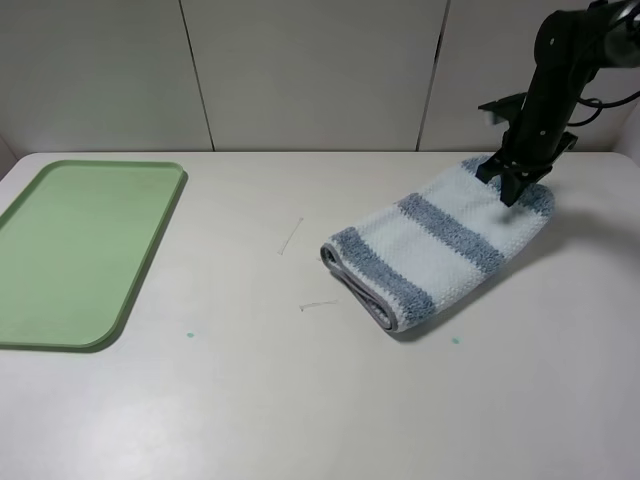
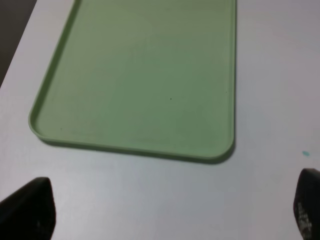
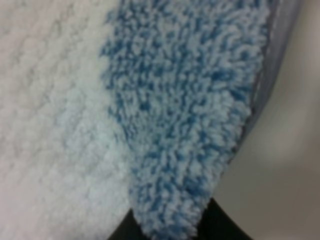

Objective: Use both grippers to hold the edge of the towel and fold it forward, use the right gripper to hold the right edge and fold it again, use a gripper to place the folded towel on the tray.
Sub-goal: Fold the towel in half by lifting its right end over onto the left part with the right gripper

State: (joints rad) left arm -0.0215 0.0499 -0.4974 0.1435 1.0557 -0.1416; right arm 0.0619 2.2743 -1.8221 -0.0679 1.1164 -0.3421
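Observation:
The towel (image 1: 440,245) lies folded into a long band on the white table, right of centre, with blue-grey and white stripes. Its grey hem (image 1: 362,290) shows at the near left end. My right gripper (image 1: 510,185) comes down on the towel's far right end and is shut on that edge. In the right wrist view the blue stripe (image 3: 185,100) runs down the middle of the frame and narrows into my right gripper (image 3: 170,225). The pale-green tray (image 1: 80,250) lies empty at the far left. My left gripper (image 2: 169,205) hangs open above the table just off the tray's (image 2: 145,75) short edge, and it is out of the exterior view.
Two thin stray threads (image 1: 290,237) (image 1: 318,305) lie on the table between tray and towel. Small green specks (image 1: 189,335) (image 1: 455,341) mark the tabletop. A white panelled wall (image 1: 310,70) stands right behind the table's back edge.

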